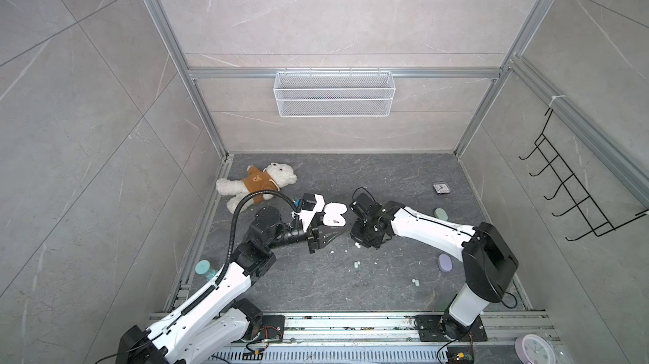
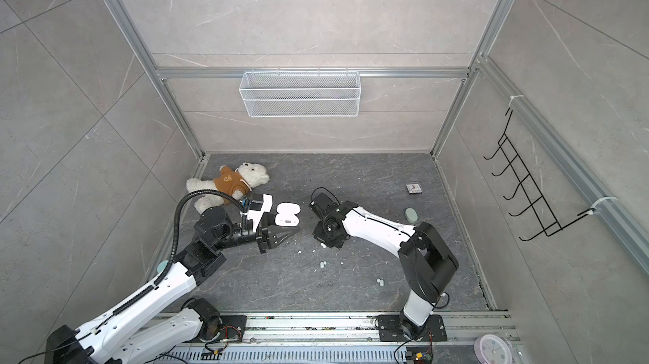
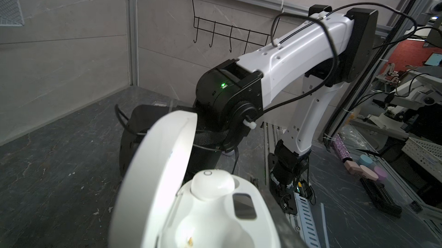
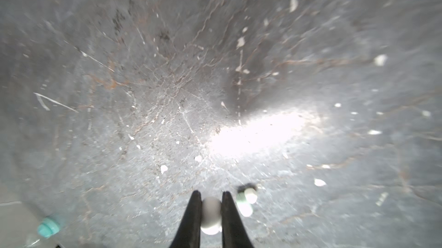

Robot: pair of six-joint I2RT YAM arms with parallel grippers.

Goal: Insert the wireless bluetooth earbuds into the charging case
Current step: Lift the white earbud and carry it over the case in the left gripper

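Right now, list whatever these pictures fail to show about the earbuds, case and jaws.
Right jaws' tips: hidden beneath the right arm in both top views.
Held earbud: blurred in the right wrist view.
Charging case: left jaws' grip cut off by the left wrist view's lower edge.
Loose earbuds: too small in top views for orientation.

charging case (image 1: 335,214): white, open, one bud (image 3: 211,184) seated | white earbud (image 4: 210,213): between jaws | mint earbuds (image 4: 245,207): floor

Grey tiled walls (image 1: 333,11); dark veined floor (image 1: 351,285); white mesh basket (image 1: 333,93); black hook rack (image 1: 576,190).
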